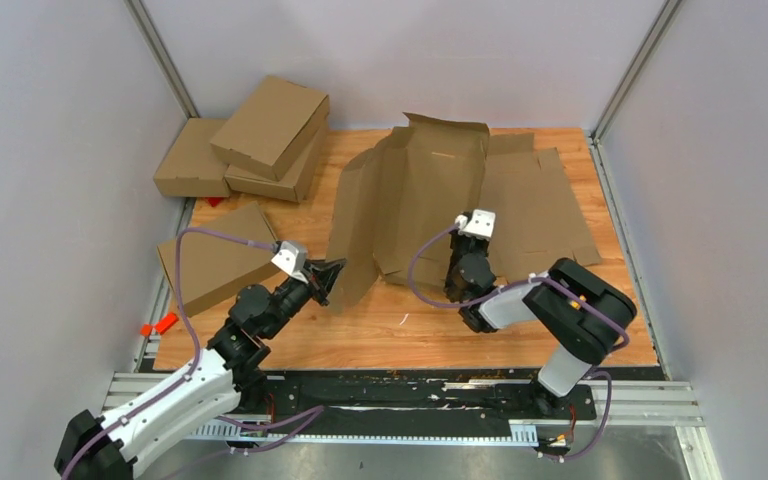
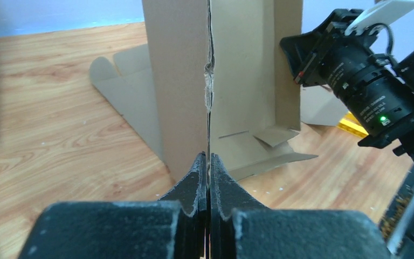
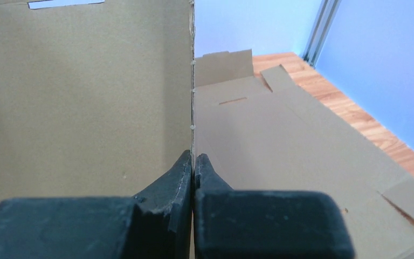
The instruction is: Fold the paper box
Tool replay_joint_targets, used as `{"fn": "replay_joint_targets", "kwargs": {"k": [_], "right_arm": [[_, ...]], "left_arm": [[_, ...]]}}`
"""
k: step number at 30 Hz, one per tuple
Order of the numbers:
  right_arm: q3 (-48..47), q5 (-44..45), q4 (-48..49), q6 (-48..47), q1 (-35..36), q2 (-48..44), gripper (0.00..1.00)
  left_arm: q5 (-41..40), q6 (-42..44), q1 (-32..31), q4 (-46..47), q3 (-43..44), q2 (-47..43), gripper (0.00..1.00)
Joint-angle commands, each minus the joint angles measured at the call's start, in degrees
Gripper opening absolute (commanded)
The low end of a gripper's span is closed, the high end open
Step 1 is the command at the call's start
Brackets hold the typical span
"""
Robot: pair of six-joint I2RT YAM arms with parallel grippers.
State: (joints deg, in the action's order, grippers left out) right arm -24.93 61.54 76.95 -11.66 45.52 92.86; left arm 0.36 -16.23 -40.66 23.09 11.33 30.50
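Paper box (image 1: 415, 195) stood half-raised on the table (image 1: 410, 330), left gripper (image 2: 208, 162) clamped on its left flap's edge, right gripper (image 3: 194, 161) pinched an upright panel's edge, panel tops cut off in wrist views, right fingertips obscured from overhead

Light wooden plank table (image 1: 360, 335) scattered with brown cardboard.
At its far-left corner sits a pile of three closed shallow brown cardboard boxes (image 1: 270, 125), the top one tilted across the two beneath, with a small red scrap (image 1: 212, 201) just in front of them. A flat brown cardboard box (image 1: 210, 265) lies over the left edge. In the middle the paper box (image 1: 410, 195), a plain brown die-cut corrugated sheet with flaps, stands half raised with its lower edges on the wood. A flat brown die-cut cardboard sheet (image 1: 545, 205) lies against its right side; whether the two are joined cannot be told.
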Motion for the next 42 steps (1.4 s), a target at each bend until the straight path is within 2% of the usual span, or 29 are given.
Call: {"fn": "replay_joint_targets", "kwargs": {"k": [1,6,10,12,15,17,22,26,29,32,36,38,42], "right_arm": [[-8.21,1.57,14.37,-12.08,-2.65,5.54,0.00],[-9.41,-3.44,14.37,-6.19,-6.75,7.68,0.00],[-6.75,-4.93,11.84,-3.61,-6.39,8.81,0.00],[-6.14,-3.21,5.46,0.06,-5.59,8.52,0.00],[-3.35,-5.83,-2.85,9.09,-5.54,6.03,0.00],[-1.70,-7.16,-4.16,10.71,-5.46,4.50,0.00],[1.27,-8.99,2.99,5.78,-5.29,3.41,0.00],[1.35,-8.95,12.22,-2.05,-3.55,5.90,0.00],[0.77,-9.92,14.40,-4.84,-2.20,6.85,0.00],[1.05,-11.34,14.45,-4.66,-2.00,6.15,0.00],[1.72,-11.89,14.46,-4.98,-1.95,5.16,0.00],[1.73,-12.21,14.41,-5.22,-1.91,5.06,0.00],[1.47,-12.33,14.46,-6.25,-1.74,5.22,0.00]], "left_arm": [[-7.14,4.13,-0.64,7.41,0.99,7.42,0.00],[-5.76,4.65,-0.92,16.52,1.76,15.51,0.00],[-4.89,4.78,-2.22,17.57,-0.56,15.39,0.00],[-3.72,4.07,-2.82,15.52,-1.28,13.84,0.00],[-4.14,3.70,-3.82,10.20,-1.40,10.62,0.00],[-6.27,2.52,-3.94,5.46,-1.31,8.33,0.00],[-15.48,-1.50,-3.97,-8.69,-0.56,1.23,0.00],[-16.46,-4.26,-3.98,-12.23,-2.11,-3.21,0.00],[-16.19,-4.70,-3.91,-14.28,-2.27,-4.00,0.08],[-17.05,-3.82,-3.90,-16.05,-0.02,-3.97,0.24],[-21.88,-3.05,-3.90,-20.20,6.11,-1.85,0.55],[-21.87,-0.92,-3.90,-20.88,9.81,0.44,0.61],[-26.92,1.82,-3.90,-24.73,18.53,6.72,0.66]]}}
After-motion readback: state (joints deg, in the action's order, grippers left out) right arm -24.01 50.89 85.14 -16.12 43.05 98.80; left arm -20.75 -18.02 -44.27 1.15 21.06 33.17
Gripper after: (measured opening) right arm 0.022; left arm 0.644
